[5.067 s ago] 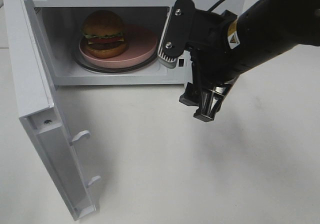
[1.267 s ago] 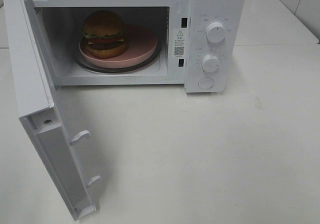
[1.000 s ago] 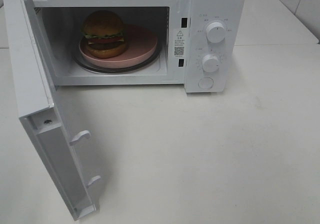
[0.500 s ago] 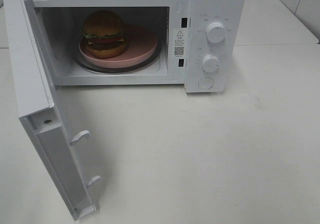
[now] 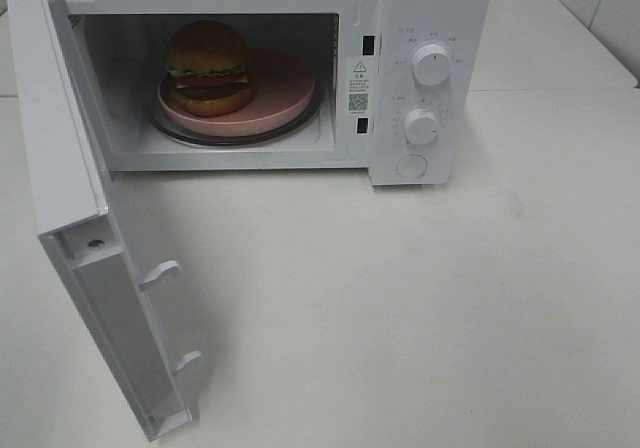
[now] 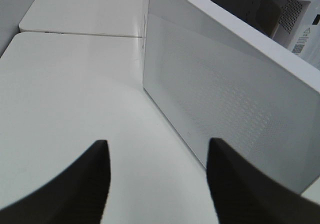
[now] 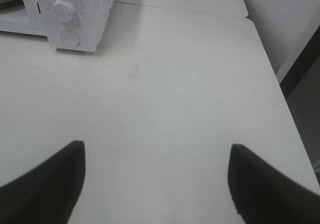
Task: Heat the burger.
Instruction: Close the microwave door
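Note:
The burger (image 5: 208, 66) stands on the left part of a round pink plate (image 5: 285, 93) inside the white microwave (image 5: 430, 8). The microwave's door (image 5: 60, 168) is swung wide open to the left. Neither arm shows in the high view. In the left wrist view my left gripper (image 6: 155, 154) hovers over the table facing the door's outer face (image 6: 225, 99), jaws apart and empty. In the right wrist view my right gripper (image 7: 156, 156) is open wide over bare table, well back from the microwave's control panel (image 7: 64, 10).
The control panel carries two knobs (image 5: 431, 64) (image 5: 421, 126) and a round button (image 5: 411, 166). Two latch hooks (image 5: 160, 271) stick out of the door's free edge. The white table's right edge (image 7: 280, 89) lies near my right gripper.
The right arm that hung in front of the control panel has left the high view. The burger, the plate and the door have not moved.

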Motion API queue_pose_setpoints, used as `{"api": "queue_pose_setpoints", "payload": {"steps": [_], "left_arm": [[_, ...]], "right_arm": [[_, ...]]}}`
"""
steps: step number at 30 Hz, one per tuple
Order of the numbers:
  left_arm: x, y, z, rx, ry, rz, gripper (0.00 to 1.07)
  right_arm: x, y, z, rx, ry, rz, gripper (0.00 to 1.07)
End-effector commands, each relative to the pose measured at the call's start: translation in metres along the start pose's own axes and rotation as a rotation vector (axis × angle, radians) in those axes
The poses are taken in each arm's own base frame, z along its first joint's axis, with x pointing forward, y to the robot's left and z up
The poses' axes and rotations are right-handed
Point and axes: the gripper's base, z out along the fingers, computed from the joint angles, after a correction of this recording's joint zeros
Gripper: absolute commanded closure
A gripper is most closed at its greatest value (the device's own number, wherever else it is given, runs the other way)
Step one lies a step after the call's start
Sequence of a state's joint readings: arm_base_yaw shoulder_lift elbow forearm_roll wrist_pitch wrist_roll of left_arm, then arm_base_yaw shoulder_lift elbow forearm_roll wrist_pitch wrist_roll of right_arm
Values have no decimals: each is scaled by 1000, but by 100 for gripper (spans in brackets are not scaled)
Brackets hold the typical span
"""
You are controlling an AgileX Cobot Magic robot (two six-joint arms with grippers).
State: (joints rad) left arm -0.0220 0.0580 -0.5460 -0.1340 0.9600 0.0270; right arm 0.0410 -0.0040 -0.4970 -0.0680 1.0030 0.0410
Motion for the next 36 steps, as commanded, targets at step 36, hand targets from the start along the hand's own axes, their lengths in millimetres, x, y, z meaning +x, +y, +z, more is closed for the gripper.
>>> {"api": "queue_pose_setpoints", "payload": {"steps": [36], "left_arm": [[11, 29, 142, -139, -218, 81, 107]], "right_arm": [[1, 0, -3, 7, -34, -2, 31]]}}
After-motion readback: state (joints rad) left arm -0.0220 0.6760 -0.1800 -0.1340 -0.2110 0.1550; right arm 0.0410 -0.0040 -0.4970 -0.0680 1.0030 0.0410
